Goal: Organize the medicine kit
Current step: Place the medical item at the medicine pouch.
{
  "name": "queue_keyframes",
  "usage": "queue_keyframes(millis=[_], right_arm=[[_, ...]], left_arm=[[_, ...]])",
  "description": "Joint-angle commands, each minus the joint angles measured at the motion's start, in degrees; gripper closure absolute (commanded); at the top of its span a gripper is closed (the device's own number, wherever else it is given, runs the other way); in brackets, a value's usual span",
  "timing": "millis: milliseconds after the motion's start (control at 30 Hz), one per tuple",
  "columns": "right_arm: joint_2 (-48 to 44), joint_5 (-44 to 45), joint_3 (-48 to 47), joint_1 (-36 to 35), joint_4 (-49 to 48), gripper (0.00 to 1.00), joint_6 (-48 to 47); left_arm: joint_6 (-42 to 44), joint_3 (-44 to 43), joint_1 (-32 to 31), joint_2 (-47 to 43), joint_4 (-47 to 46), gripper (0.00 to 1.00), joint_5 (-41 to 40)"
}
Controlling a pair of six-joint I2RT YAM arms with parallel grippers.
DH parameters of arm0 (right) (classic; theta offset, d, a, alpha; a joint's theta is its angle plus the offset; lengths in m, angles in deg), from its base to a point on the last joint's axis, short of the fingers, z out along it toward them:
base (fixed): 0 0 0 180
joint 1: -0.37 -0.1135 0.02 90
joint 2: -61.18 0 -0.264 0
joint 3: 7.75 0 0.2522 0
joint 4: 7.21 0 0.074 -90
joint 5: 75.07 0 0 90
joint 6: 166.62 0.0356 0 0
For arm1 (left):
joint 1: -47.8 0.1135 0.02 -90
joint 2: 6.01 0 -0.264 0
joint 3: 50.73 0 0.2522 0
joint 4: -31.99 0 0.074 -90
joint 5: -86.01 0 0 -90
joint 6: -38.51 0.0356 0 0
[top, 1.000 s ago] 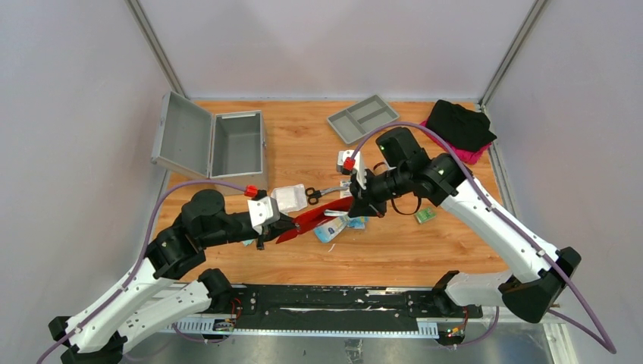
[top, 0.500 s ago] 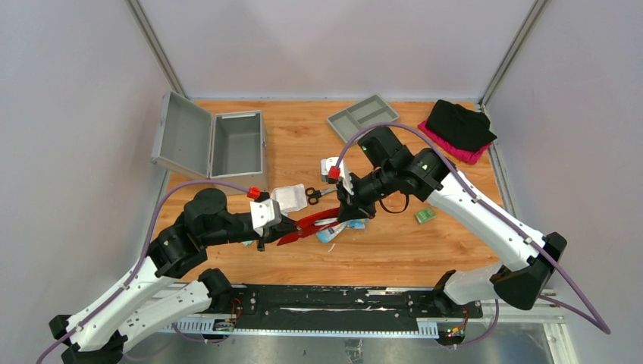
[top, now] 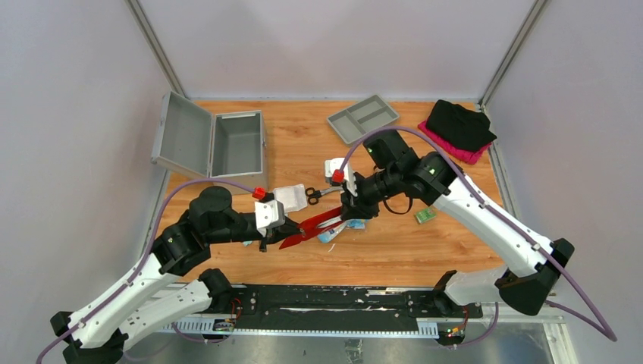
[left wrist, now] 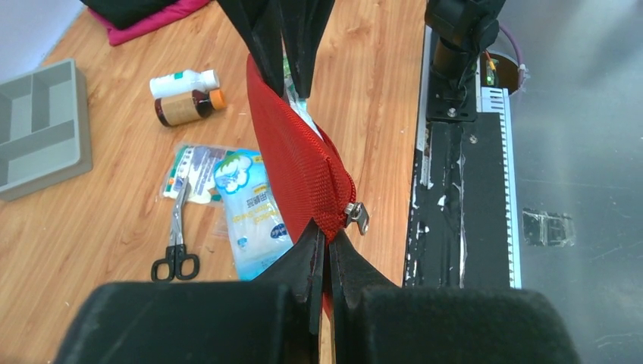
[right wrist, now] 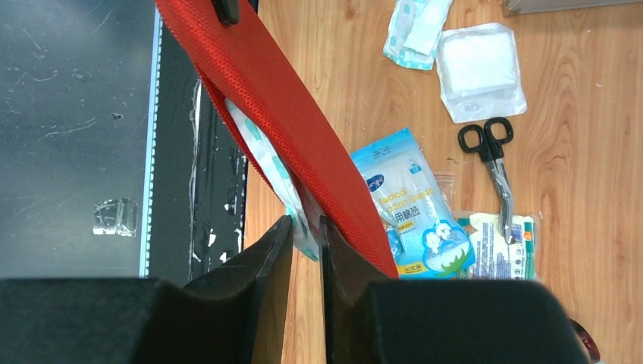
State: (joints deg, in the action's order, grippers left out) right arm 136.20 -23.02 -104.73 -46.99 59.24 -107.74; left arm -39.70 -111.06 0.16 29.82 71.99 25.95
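Top external view, wooden table (top: 394, 243) between pale grey walls (top: 341, 45), the left arm's jaws pinching a red pouch (top: 307, 227)

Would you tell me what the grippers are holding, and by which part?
Only the left gripper holds the red pouch: it pinches the end by its zipper pull, while the right gripper is letting go of a white-and-teal packet inside the pouch.

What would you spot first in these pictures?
The bright red pouch, held up over the middle of the table with the left jaws pinching one end. Then the open grey case at the far left, and the black scissors lying behind the pouch.
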Motion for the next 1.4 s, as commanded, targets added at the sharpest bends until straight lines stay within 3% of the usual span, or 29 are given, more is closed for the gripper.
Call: queue_keyframes(millis=[0, 233, 500, 633, 867, 1000, 1167, 1367], right_arm=[[-2.9, 1.2, 1.8, -0.6, -1.7, 0.75, 0.4], [-3.4, 1.5, 2.6, -0.6, -2.4, 0.72, 0.9], [-5.1, 3.0, 4.9, -0.6, -5.1, 0.86, 2.4], [-7.5, 5.0, 6.9, -0.6, -9.7, 0.85, 5.3], [-16.9, 20.5, 22.3, -0.6, -40.3, 0.78, 25.9], [-15.6, 25.6, 29.0, -1.1, -50.8, 0.77, 37.8], [-4.6, 30.1, 29.0, -6.4, -58.1, 0.79, 48.2], [14.7, 32.7, 22.1, -12.2, -63.0, 0.71, 67.8]], left_arm=[[-0.6, -0.3, 0.4, -0.4, -1.6, 1.0, 1.6], [-2.2, 0.5, 0.4, -1.3, -3.5, 1.0, 1.9], [-3.3, 1.6, 0.4, -2.9, -4.8, 1.0, -0.9], [-4.7, 1.3, 0.4, -3.3, -3.0, 1.0, -11.7], [-11.5, 3.6, 0.4, -11.7, -4.4, 1.0, -40.9], [-14.4, 3.5, 0.4, -15.9, -2.1, 1.0, -53.8], [-14.1, 2.1, 0.4, -19.8, 0.2, 1.0, -61.9], [-14.7, -2.5, 0.4, -21.1, 4.3, 1.0, -68.6]])
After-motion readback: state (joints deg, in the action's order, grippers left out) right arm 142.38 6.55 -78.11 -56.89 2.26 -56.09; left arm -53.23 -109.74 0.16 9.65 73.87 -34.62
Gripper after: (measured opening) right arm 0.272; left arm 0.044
